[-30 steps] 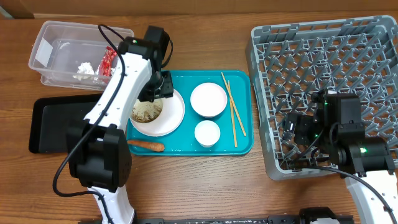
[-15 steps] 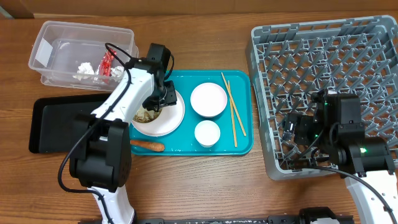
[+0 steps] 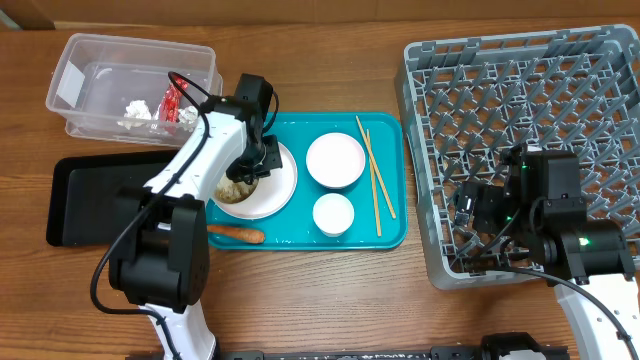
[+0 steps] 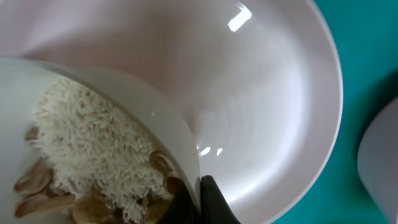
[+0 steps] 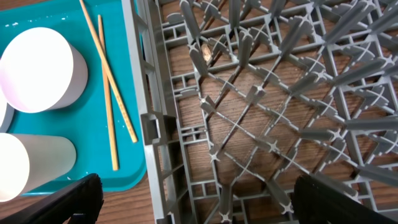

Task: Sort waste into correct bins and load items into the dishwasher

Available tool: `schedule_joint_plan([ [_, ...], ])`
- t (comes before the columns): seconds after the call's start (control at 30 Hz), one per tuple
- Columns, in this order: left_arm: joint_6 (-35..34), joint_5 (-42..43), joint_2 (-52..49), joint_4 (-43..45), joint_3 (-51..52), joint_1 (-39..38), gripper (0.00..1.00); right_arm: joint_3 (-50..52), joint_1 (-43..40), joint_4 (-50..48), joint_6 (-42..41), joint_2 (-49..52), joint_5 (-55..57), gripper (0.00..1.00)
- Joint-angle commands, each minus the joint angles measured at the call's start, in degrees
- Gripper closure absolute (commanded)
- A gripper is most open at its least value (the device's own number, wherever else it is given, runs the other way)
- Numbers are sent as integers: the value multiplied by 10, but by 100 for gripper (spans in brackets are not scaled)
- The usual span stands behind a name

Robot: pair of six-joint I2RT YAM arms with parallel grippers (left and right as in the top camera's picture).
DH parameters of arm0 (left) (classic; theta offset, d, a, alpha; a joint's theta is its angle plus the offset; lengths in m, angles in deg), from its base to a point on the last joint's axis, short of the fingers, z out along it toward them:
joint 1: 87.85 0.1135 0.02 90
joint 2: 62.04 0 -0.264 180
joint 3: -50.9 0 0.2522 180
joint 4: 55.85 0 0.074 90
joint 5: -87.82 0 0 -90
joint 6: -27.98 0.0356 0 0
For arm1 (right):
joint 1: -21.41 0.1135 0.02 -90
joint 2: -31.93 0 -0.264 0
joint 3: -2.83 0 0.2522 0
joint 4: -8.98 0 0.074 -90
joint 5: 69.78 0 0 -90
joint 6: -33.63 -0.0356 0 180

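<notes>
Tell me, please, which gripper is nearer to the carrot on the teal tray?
Left. The left gripper holds the rice bowl over the white plate, close beside the carrot; the right gripper hangs over the grey dish rack, across the teal tray.

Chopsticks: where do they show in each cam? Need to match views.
Overhead: chopsticks lie at the right side of the teal tray, centre of frame.
Left wrist: not in view.
Right wrist: chopsticks upper left, running down the tray.
Shared landmark: the teal tray, whose surface also shows in the left wrist view.
</notes>
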Motion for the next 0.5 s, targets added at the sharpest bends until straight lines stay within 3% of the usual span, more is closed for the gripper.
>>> schedule_joint_plan([
  [0.0, 12, -5, 40, -54, -52, 1, 96, -18, 2, -2, 0, -5, 5, 0],
  [0.13, 10, -28, 102, -87, -76, 8, 96, -18, 2, -2, 0, -5, 6, 0],
  [0.3, -14, -16, 159, -142, -75, 74, 96, -18, 2, -2, 0, -5, 6, 0],
  [0.47, 58, 72, 160, -136, -68, 154, 96, -18, 2, -2, 0, -5, 6, 0],
])
